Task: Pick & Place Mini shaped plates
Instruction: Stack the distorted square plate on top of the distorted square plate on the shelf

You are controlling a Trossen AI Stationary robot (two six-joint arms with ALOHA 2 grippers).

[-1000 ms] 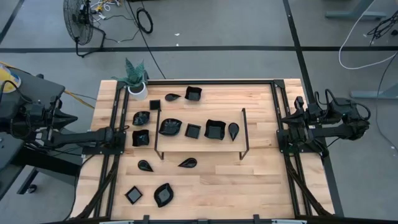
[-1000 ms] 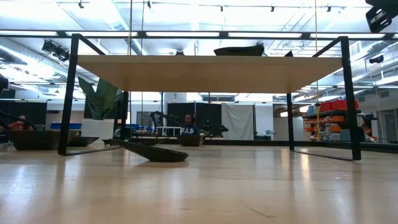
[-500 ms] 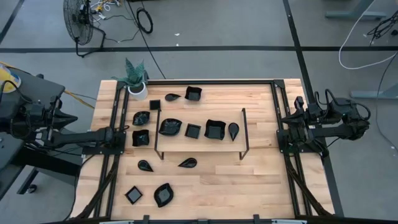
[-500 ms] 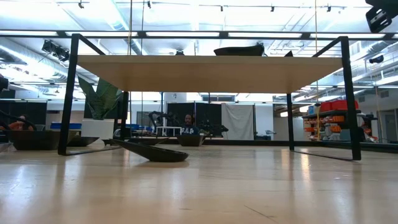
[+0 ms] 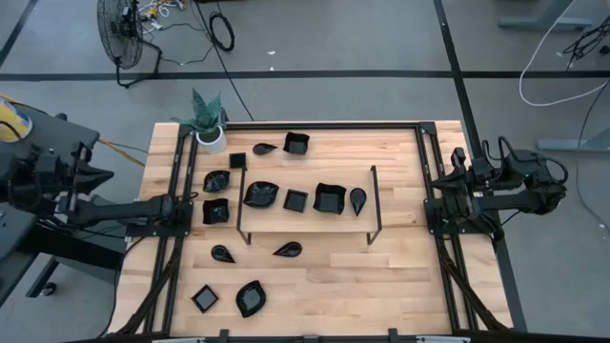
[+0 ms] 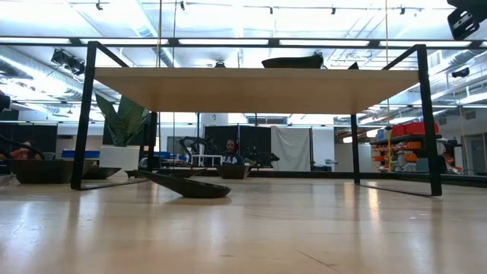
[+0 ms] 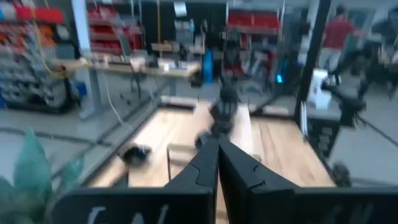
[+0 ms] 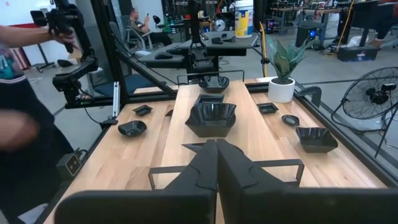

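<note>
Several glossy black mini plates lie about the table. On the raised shelf of the black frame rest a wavy leaf (image 5: 260, 194), a small square (image 5: 296, 200), a larger square (image 5: 330, 198) and a teardrop (image 5: 357, 199). Others sit flat on the wood: a square (image 5: 295, 143), teardrops (image 5: 222, 252) (image 5: 288, 250), a square (image 5: 205, 299) and a leaf (image 5: 251, 298) near the front. My left gripper (image 7: 217, 142) is shut and stands at the table's left edge (image 5: 181, 211). My right gripper (image 8: 216, 142) is shut and stands at the right edge (image 5: 434, 202). Neither is over a plate.
A white pot with a green plant (image 5: 209, 129) stands at the far left corner. The black frame with its wooden shelf (image 6: 259, 80) stands in the middle of the table. Black rails run along both side edges (image 5: 173, 238) (image 5: 448, 248). A person (image 8: 18, 124) is beside the table.
My left arm's rear links have shifted a little away from the table, toward the left; its gripper stays at the left edge. The plates have not moved.
</note>
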